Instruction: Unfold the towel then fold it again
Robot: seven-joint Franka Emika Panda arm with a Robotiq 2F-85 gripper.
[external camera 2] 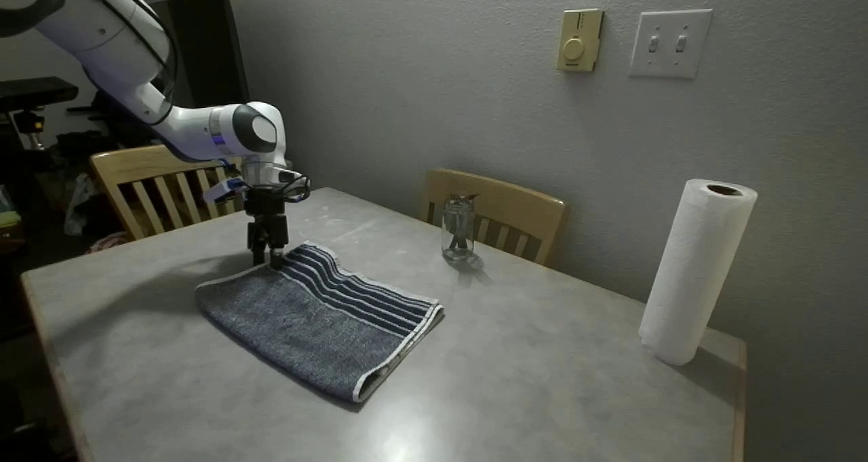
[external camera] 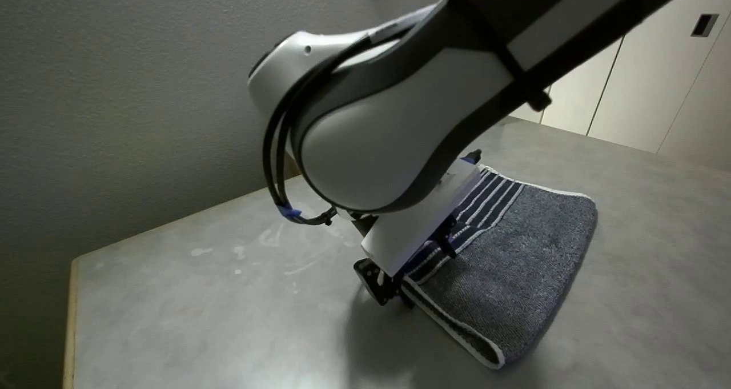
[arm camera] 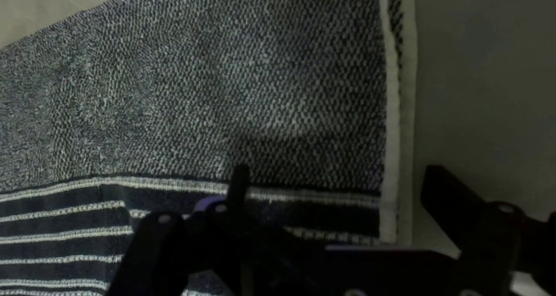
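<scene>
The table [external camera 2: 542, 380] has a mottled grey top, wood-toned edging [external camera: 71, 320] and pale marks [external camera: 201, 252]; the towel [external camera 2: 302, 323] lies folded on it; a clear glass jar [external camera 2: 458, 235] stands upright near one edge, apart from the towel; a paper towel roll [external camera 2: 695, 272] stands on end near a corner.

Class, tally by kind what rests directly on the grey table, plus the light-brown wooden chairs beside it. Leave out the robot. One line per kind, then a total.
Dark grey-blue terry towel with pale trim: 1
White cylindrical paper-towel roll: 1
Clear glass jar with its contents: 1
Slatted wooden chairs: 2
Total: 5
</scene>
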